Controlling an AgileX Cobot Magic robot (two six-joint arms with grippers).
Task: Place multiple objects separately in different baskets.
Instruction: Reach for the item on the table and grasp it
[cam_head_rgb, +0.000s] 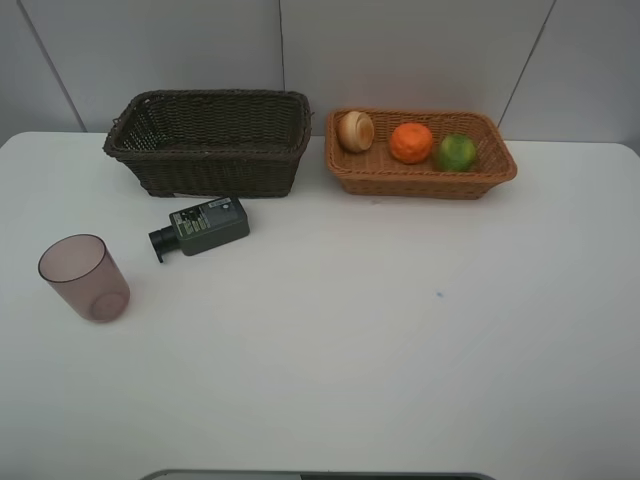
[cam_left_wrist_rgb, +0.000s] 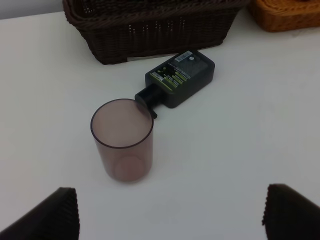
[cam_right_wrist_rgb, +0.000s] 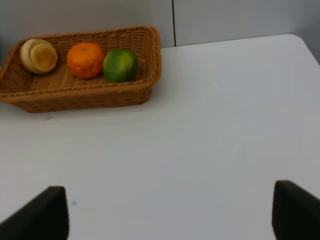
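The dark brown basket (cam_head_rgb: 210, 140) stands at the back left and the orange-tan basket (cam_head_rgb: 420, 175) at the back right. The tan basket holds a pale tan round item (cam_head_rgb: 355, 130), an orange (cam_head_rgb: 410, 142) and a green fruit (cam_head_rgb: 455, 152). The dark green-black bottle (cam_head_rgb: 205, 227) lies on its side in front of the dark basket. The mauve cup (cam_head_rgb: 85, 277) stands upright to its left. My left gripper (cam_left_wrist_rgb: 170, 215) is open and empty, well short of the cup (cam_left_wrist_rgb: 122, 140). My right gripper (cam_right_wrist_rgb: 167, 212) is open and empty, well short of the tan basket (cam_right_wrist_rgb: 80, 95). The pink bottle is out of view.
The white table (cam_head_rgb: 380, 330) ends at a grey wall behind the baskets. Neither arm shows in the exterior high view. I cannot see the floor of the dark basket.
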